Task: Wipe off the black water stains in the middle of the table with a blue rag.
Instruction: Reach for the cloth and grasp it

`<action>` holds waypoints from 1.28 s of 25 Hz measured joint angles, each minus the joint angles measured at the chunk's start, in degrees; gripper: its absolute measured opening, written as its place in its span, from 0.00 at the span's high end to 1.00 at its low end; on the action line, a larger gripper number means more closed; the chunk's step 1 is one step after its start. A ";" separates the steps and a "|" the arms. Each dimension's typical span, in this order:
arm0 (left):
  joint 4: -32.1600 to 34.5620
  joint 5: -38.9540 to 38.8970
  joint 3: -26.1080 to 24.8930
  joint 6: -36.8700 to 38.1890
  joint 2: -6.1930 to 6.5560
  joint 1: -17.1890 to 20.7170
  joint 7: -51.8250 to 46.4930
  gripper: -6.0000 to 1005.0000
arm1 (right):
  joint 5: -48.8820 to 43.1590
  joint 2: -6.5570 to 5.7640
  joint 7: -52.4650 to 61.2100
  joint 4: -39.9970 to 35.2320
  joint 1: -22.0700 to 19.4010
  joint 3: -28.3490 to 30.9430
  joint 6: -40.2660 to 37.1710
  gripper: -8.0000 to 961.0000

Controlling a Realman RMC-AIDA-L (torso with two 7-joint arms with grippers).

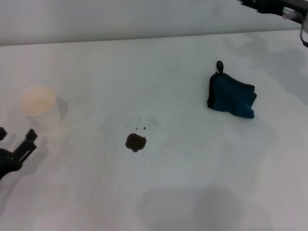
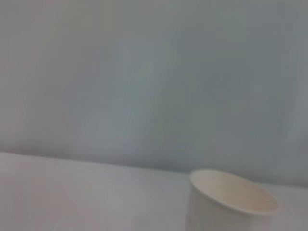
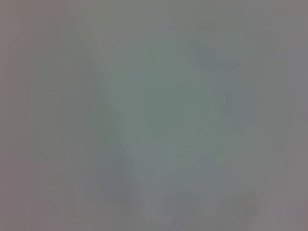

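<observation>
Head view: the black water stains [image 1: 135, 142] sit mid-table [image 1: 192, 192], the blue rag [image 1: 231, 94] lies untouched well to their right, and the left gripper [image 1: 17, 144], fingers apart, moves near the paper cup [image 1: 37, 101]. The left wrist view shows only that cup; the right wrist view shows nothing distinct. The right gripper [image 1: 288, 9] barely shows at the far corner, and I cannot tell its state, so the task looks unstarted and next comes reaching for the rag.

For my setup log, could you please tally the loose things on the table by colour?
Blue: 1, the blue rag
White: 1, the paper cup
Total: 2, on the table, besides the black water stains.
</observation>
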 joint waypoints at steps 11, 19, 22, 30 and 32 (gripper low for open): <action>-0.30 -6.16 -0.72 -1.47 0.59 0.52 0.37 0.12 | -62.45 1.58 50.60 -20.57 5.03 0.04 23.52 0.12; -0.13 -8.19 -0.73 -0.30 0.96 -0.32 0.53 0.12 | -77.90 5.01 58.53 -19.08 8.24 -6.24 26.75 0.12; -0.11 -8.18 -0.80 -0.29 1.01 -0.57 0.55 0.12 | -77.99 5.18 59.25 -17.48 8.57 -7.76 26.30 0.12; -0.03 -8.18 -0.81 -0.24 1.05 -0.67 0.58 0.12 | -77.89 5.26 59.70 -12.43 8.82 -9.63 23.02 0.13; -0.02 -8.17 -0.81 -0.23 1.05 -0.66 0.58 0.12 | -77.92 5.27 59.71 -11.69 8.77 -9.67 22.29 0.13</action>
